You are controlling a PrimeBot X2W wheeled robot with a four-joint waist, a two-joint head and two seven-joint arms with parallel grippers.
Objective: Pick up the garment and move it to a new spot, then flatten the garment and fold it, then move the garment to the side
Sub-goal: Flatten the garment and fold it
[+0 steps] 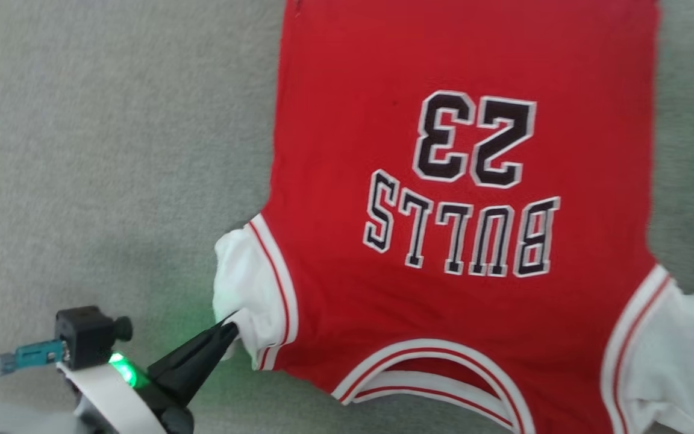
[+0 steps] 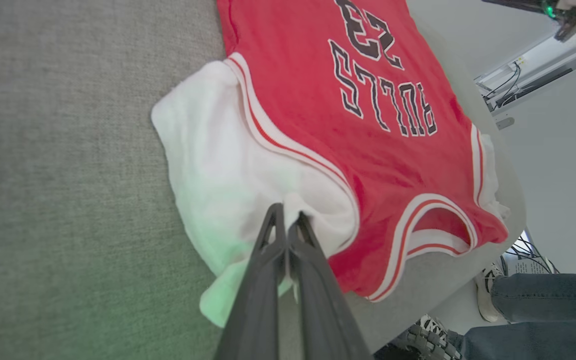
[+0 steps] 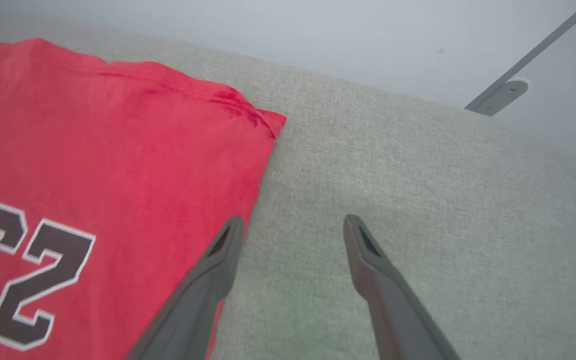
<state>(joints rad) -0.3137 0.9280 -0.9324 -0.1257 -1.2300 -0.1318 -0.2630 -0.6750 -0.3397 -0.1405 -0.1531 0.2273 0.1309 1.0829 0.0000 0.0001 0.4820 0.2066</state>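
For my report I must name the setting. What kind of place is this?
Probably a robotics lab or test room: the garment lies on a grey cloth-covered table, with cables beside it and a person's legs in jeans nearby.

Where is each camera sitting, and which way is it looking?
Head view: up on the head, looking down at the garment on the grey table; left gripper shows lower left.
Left wrist view: on the left wrist, looking along its shut fingers, which pinch the white sleeve.
Right wrist view: on the right wrist, looking along the open right gripper, beside the garment's edge.
Shared: head and left wrist views both show that sleeve pinch.
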